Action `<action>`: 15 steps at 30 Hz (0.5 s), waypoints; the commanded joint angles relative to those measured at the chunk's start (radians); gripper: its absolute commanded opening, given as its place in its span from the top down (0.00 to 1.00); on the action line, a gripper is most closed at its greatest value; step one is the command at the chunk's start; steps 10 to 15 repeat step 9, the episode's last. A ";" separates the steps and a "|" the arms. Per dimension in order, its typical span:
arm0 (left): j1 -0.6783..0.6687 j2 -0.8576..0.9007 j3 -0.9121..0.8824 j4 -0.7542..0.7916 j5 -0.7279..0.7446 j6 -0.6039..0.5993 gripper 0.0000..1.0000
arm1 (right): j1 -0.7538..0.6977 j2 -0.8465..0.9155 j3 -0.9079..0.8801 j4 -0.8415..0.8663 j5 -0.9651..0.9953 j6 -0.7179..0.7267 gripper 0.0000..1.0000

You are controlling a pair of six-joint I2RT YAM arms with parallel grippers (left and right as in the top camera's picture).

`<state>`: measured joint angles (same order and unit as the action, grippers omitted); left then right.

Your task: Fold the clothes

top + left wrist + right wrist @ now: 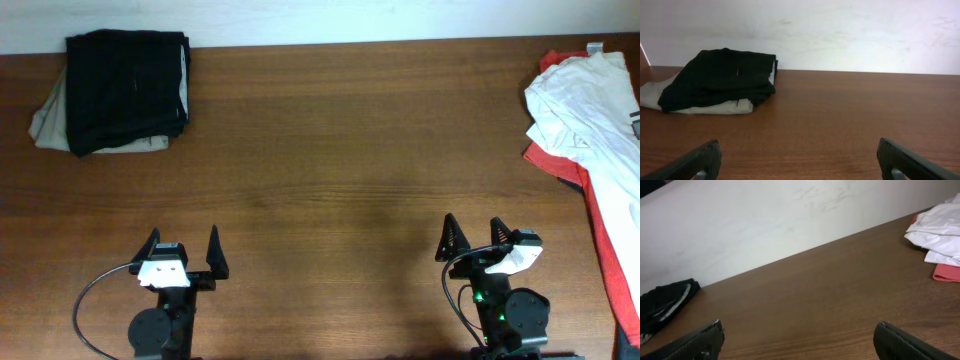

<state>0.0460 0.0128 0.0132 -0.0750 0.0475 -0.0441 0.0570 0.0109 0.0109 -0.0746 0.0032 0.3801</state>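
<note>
A folded black garment (127, 91) lies on a folded beige one (48, 122) at the far left corner of the table; both show in the left wrist view (720, 77) and the black one in the right wrist view (665, 305). A crumpled white garment (585, 100) lies on a red one (605, 230) at the right edge, also in the right wrist view (940, 230). My left gripper (182, 245) is open and empty near the front edge. My right gripper (475, 235) is open and empty near the front edge, left of the red cloth.
The brown wooden table (340, 170) runs to a white wall (840, 35) at the back. Cables loop beside both arm bases at the front edge.
</note>
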 commanded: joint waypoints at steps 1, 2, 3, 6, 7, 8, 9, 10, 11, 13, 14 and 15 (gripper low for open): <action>-0.006 -0.008 -0.005 -0.005 -0.011 0.015 0.01 | 0.008 -0.007 -0.005 -0.007 0.009 -0.010 0.01; -0.006 -0.008 -0.005 -0.005 -0.011 0.015 0.01 | 0.008 -0.007 -0.005 -0.007 0.009 -0.010 0.01; -0.006 -0.008 -0.005 -0.005 -0.011 0.015 0.01 | 0.008 -0.007 -0.005 -0.007 0.009 -0.010 0.01; -0.006 -0.008 -0.005 -0.005 -0.011 0.015 0.01 | 0.008 -0.007 -0.005 -0.007 0.009 -0.010 0.02; -0.006 -0.008 -0.005 -0.005 -0.011 0.015 0.01 | 0.008 -0.007 -0.005 -0.007 0.009 -0.010 0.01; -0.006 -0.008 -0.005 -0.005 -0.011 0.015 0.01 | 0.008 -0.007 -0.005 -0.007 0.009 -0.010 0.01; -0.006 -0.008 -0.005 -0.005 -0.011 0.015 0.01 | 0.008 -0.007 -0.005 -0.007 0.009 -0.010 0.01; -0.006 -0.008 -0.005 -0.005 -0.011 0.015 0.01 | 0.008 -0.007 -0.005 -0.007 0.009 -0.010 0.01; -0.006 -0.008 -0.005 -0.005 -0.011 0.015 0.01 | 0.008 -0.007 -0.005 -0.007 0.009 -0.010 0.01; -0.006 -0.008 -0.005 -0.005 -0.011 0.015 0.01 | 0.008 -0.007 -0.005 -0.007 0.009 -0.010 0.01; -0.006 -0.008 -0.005 -0.005 -0.011 0.015 0.01 | 0.008 -0.007 -0.005 -0.007 0.009 -0.010 0.01; -0.006 -0.008 -0.005 -0.005 -0.011 0.015 0.01 | 0.008 -0.007 -0.005 -0.007 0.009 -0.010 0.01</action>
